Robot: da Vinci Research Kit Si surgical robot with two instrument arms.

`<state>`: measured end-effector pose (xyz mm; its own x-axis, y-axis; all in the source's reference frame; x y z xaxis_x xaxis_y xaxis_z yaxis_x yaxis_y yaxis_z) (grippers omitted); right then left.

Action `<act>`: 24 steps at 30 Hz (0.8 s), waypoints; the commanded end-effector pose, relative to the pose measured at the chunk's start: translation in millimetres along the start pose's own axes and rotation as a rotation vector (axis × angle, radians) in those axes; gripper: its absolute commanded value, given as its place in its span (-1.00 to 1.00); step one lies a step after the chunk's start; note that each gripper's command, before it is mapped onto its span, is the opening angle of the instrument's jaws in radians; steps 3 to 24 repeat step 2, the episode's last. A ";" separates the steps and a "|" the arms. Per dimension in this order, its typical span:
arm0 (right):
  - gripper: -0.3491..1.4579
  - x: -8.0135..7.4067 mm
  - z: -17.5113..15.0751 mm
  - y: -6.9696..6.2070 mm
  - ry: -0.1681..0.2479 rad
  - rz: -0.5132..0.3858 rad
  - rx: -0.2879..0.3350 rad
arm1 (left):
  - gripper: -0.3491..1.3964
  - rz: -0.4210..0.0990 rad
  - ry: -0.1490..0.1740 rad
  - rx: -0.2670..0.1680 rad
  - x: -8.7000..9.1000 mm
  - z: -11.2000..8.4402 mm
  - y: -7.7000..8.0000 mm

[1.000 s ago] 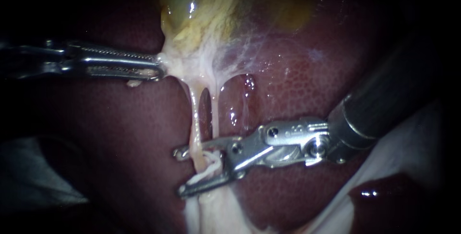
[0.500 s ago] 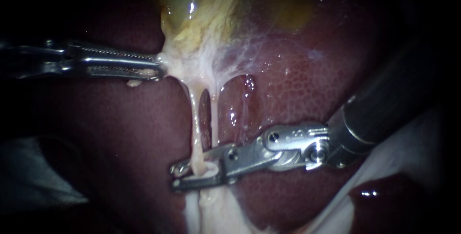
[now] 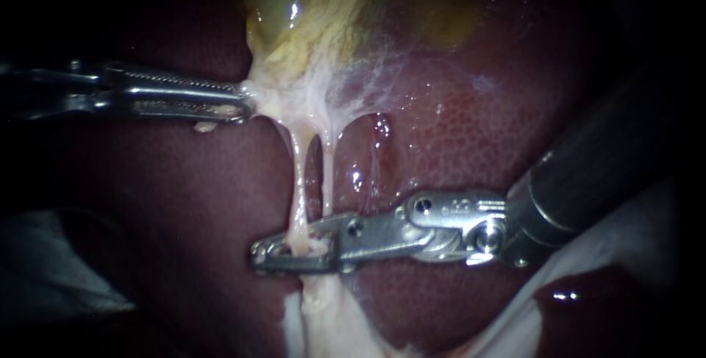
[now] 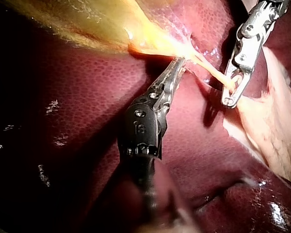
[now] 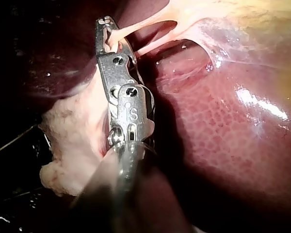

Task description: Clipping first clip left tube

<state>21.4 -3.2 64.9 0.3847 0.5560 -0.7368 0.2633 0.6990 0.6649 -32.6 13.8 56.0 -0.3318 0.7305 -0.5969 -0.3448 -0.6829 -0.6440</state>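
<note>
Endoscope view: the left instrument [image 3: 241, 104] comes in from the left. Its jaws are pressed together with no gap, pinching pale tissue at the lower end of the gallbladder [image 3: 309, 12]. Two thin tubes hang from there over the liver [image 3: 456, 137]: the left tube [image 3: 299, 174] and, just beside it, the right tube [image 3: 328, 170]. The right instrument [image 3: 263, 249] comes in from the right. Its jaws are nearly together, squeezing the left tube from both sides low down, just above the pale fatty tissue [image 3: 323, 321]. Only a slim slot is left between them. A whitish piece [image 3: 318, 243] sits in the slot beside the tube; cannot tell whether it is clip or tissue. The right tube reaches the upper jaw's back; contact is unclear.

Left wrist view: the left instrument [image 4: 178, 62] has its jaws closed on yellowish tissue at the edge of the gallbladder [image 4: 87, 24], with the liver [image 4: 77, 107] under the shaft. Ahead and to one side is the right instrument [image 4: 229, 99]. Its jaws form a narrow loop, and the left tube [image 4: 214, 73] runs into it.

Right wrist view: the right instrument [image 5: 104, 22] has its jaws close together, clamping the left tube [image 5: 136, 28], which enters from the side near the tips. The right tube [image 5: 155, 46] lies beside the jaws, outside the grip. The pale fatty tissue [image 5: 72, 141] lies against the jaw base, and the liver [image 5: 223, 126] is alongside.
</note>
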 end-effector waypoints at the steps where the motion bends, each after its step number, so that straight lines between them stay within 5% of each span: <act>1: -1.00 -0.1 0.0 0.1 0.000 0.012 0.005 | -1.00 0.000 0.000 0.000 0.0 0.1 0.0; 2: -0.85 -0.1 0.0 0.3 0.000 0.029 0.005 | -1.00 0.000 0.000 0.000 0.0 0.1 -0.1; 24: -0.85 -0.1 0.0 0.3 0.000 0.029 0.005 | -1.00 0.000 0.000 0.000 0.0 0.1 -0.1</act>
